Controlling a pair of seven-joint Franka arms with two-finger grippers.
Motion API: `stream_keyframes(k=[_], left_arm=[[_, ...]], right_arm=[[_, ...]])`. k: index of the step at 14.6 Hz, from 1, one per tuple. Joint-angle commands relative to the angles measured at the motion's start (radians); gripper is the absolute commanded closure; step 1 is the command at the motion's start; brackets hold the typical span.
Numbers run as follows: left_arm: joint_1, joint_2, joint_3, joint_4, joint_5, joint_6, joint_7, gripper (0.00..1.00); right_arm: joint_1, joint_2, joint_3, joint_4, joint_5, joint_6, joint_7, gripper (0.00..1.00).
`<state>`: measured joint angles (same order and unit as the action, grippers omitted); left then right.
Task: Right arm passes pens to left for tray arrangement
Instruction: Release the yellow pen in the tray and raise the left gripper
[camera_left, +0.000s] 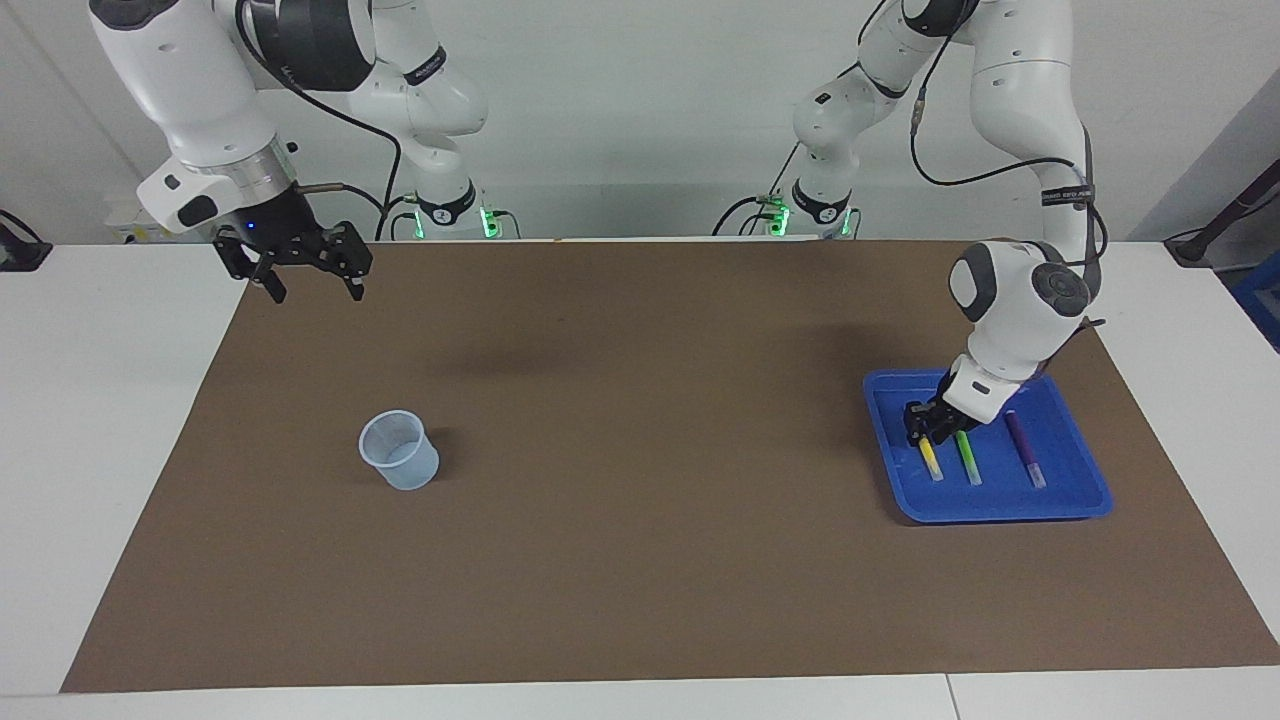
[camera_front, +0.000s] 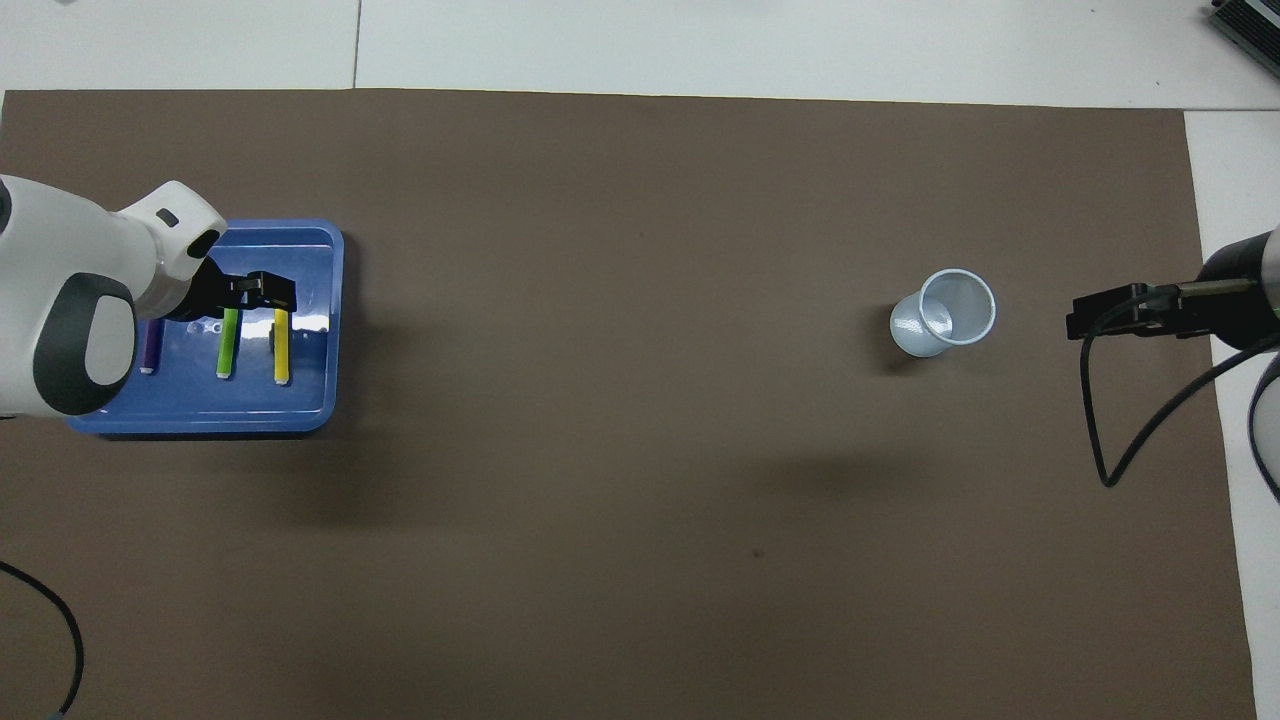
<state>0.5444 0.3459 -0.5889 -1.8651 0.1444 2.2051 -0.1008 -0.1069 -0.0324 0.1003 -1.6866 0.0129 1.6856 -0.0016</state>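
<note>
The blue tray (camera_left: 1000, 508) lies at the left arm's end of the mat, and also shows in the overhead view (camera_front: 200, 420). Three pens lie side by side in it: yellow (camera_left: 931, 460), green (camera_left: 968, 458) and purple (camera_left: 1026, 450). They also show in the overhead view: yellow (camera_front: 282, 352), green (camera_front: 227, 348), purple (camera_front: 150, 350). My left gripper (camera_left: 924, 428) is low in the tray at the yellow pen, and shows in the overhead view (camera_front: 268, 295). My right gripper (camera_left: 312, 290) hangs open and empty in the air over the mat toward the right arm's end.
A small translucent bluish cup (camera_left: 400, 452) stands upright on the brown mat toward the right arm's end, and shows empty in the overhead view (camera_front: 945, 312). White table borders the mat (camera_left: 640, 480) on all sides but the robots'.
</note>
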Motion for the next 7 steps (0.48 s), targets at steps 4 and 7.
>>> stream_keyframes(k=[4,7], left_arm=[[-0.050,-0.113,0.008,0.078,0.027,-0.134,-0.023,0.00],[-0.063,-0.177,0.006,0.092,0.027,-0.198,-0.023,0.00]], right_arm=[[-0.005,-0.014,0.002,-0.007,-0.004,-0.014,-0.017,0.00],[-0.005,-0.014,0.004,-0.007,-0.004,-0.014,-0.017,0.00]])
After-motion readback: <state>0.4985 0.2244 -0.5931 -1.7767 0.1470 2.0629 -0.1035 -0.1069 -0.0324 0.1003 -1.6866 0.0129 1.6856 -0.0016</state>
